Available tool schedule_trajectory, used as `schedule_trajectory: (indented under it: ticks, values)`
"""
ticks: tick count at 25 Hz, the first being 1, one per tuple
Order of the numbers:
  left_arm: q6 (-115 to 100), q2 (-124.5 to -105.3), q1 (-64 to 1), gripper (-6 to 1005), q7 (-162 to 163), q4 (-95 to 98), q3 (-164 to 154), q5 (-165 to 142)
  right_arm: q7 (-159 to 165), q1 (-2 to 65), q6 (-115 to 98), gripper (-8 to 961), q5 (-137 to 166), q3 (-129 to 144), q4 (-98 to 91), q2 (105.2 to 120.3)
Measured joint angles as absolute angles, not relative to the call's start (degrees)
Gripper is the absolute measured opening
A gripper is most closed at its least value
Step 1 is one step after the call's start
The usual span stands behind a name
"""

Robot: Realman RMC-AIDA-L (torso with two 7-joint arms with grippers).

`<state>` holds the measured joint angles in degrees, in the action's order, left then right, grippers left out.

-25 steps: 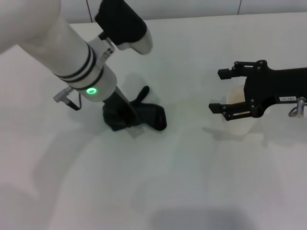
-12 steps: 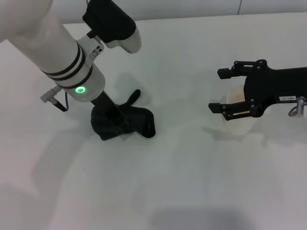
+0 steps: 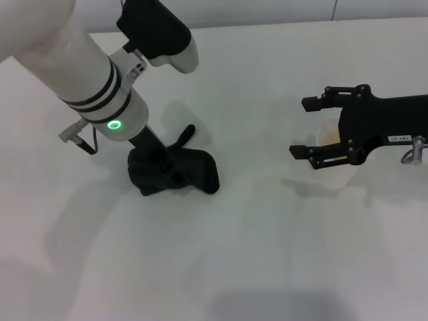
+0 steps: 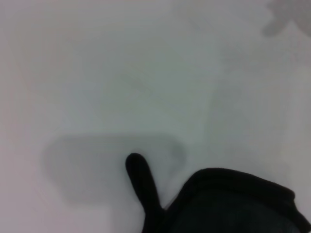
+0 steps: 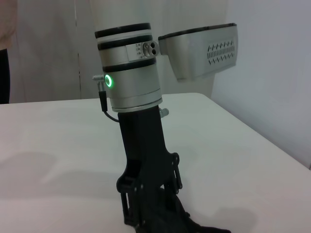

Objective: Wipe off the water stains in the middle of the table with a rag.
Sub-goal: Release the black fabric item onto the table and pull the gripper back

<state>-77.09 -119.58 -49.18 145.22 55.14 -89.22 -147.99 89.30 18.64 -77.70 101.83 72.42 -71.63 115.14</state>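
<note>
My left gripper (image 3: pixel 162 170) points down and is half open on the black rag (image 3: pixel 194 170), pressing it onto the white table (image 3: pixel 254 241) left of the middle. The rag's narrow tail (image 3: pixel 187 134) sticks out toward the far side. The rag (image 4: pixel 233 201) and its tail also show in the left wrist view. The right wrist view shows my left gripper (image 5: pixel 148 216) from the side, standing on the rag (image 5: pixel 199 227). No orange puddle shows; it may be hidden under the rag. My right gripper (image 3: pixel 302 127) is open and hangs still at the right.
A translucent white plastic cup (image 3: pixel 332 164) stands under and behind my right gripper's fingers. The table's far edge (image 3: pixel 267 25) meets a pale wall.
My left gripper has dragged the rag to the left and slightly nearer to me, then nearly stopped. The right arm has not moved.
</note>
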Motion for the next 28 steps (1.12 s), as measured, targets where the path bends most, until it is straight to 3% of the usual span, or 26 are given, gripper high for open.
schedule_trajectory:
  ticks: [9,15,21,28]
  values:
    - [-77.77,-119.63,-48.07,838,145.2,58.55,-89.74,-145.48,89.52,18.5,-77.88,844,101.77,72.28,-71.81,115.1]
    - [-81.16,-119.44,-44.63,892,145.19,66.07,-89.17,-142.3,90.73,18.2,-79.14,844,102.12,71.27,-72.68,114.92]
    - [-86.39,-119.23,-34.17,888,142.3,80.17,-82.26,-130.35,90.81,17.41,-80.83,844,102.22,69.38,-73.44,114.94]
    - [-88.7,-119.11,-24.9,884,135.28,80.38,-70.34,-118.87,90.86,17.25,-80.94,844,102.33,69.16,-72.93,114.87]
